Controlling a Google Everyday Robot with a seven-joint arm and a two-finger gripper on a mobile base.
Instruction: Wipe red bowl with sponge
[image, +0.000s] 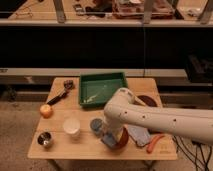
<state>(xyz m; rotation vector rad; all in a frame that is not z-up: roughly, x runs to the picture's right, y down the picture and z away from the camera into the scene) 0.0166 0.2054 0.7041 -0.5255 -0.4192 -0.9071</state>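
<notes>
The red bowl (121, 141) sits near the front edge of the wooden table (80, 150), mostly covered by my white arm, which reaches in from the right. My gripper (108, 139) is above the bowl's left rim, shut. Only the bowl's right side and front edge show.
A small round blue cup (96, 125) stands just left of the gripper, with a white cup (71, 126) further left. A steel cup (45, 139), an orange fruit (46, 110) and a dark brush (63, 92) lie left. A green tray (102, 89) is behind. A grey-blue pad (139, 134) and an orange stick (155, 143) lie right.
</notes>
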